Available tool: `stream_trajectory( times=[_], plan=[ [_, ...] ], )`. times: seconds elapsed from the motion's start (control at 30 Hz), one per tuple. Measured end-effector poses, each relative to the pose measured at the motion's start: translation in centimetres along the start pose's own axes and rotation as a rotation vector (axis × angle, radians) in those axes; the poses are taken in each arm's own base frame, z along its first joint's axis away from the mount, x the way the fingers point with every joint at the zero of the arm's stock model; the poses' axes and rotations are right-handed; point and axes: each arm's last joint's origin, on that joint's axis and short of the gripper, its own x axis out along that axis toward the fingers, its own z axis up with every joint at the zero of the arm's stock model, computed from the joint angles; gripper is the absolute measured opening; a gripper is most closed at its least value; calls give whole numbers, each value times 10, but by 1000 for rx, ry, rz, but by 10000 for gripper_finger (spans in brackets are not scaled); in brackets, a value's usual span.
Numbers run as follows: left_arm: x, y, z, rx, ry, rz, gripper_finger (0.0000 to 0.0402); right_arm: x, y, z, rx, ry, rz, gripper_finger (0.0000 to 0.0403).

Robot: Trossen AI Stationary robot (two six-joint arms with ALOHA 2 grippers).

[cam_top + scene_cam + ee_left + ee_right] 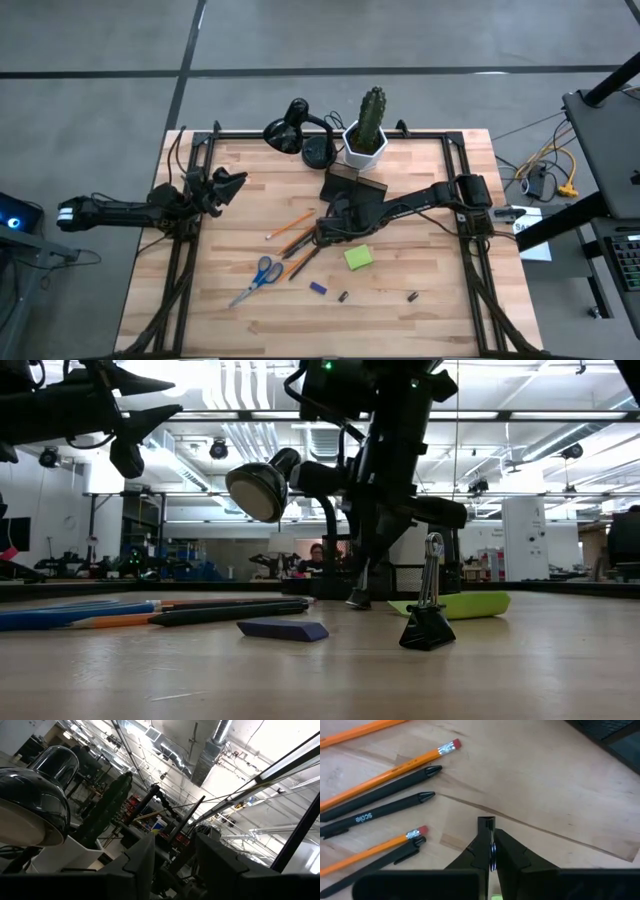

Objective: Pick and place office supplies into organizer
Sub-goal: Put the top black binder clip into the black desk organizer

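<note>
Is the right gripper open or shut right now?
Shut. In the right wrist view the right gripper's two dark fingers meet over the wooden table, pinching something small and metallic; what it is cannot be told.

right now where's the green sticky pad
In the high view the green sticky pad lies on the table just right of centre, beside the pens and pencils, with the organizer box behind it.

Wooden table (420, 310) — pencils (290, 225); scissors (258, 279); sticky-note pad (359, 258); organizer (352, 186); lamp (296, 133).

Grey concrete floor (100, 40), bright ceiling strip lights (520, 415), exposed ducts (210, 755).
</note>
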Motion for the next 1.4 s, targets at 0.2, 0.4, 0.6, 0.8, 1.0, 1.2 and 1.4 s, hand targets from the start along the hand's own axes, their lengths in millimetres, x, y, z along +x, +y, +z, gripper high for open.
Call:
stream_trajectory(
  times=[0.2, 0.4, 0.6, 0.8, 1.0, 1.2, 1.4],
  plan=[
    [0, 0, 0, 0, 1, 0, 128, -6, 6, 2, -7, -4, 25, 9],
    [0, 0, 0, 0, 1, 0, 128, -17, 15, 8, -44, -16, 69, 9],
    [0, 0, 0, 0, 1, 0, 128, -29, 18, 20, -90, -27, 46, 9],
    [0, 0, 0, 0, 1, 1, 128, -41, 16, 36, -131, -45, 54, 9],
    [0, 0, 0, 0, 1, 1, 128, -52, 8, 55, -174, -99, 40, 8],
    [0, 0, -1, 1, 4, 2, 128, -50, 1, 77, -232, -119, 18, 8],
    [0, 0, -1, 2, 4, 3, 128, -48, -6, 94, -280, -127, 2, 8]
  ],
)
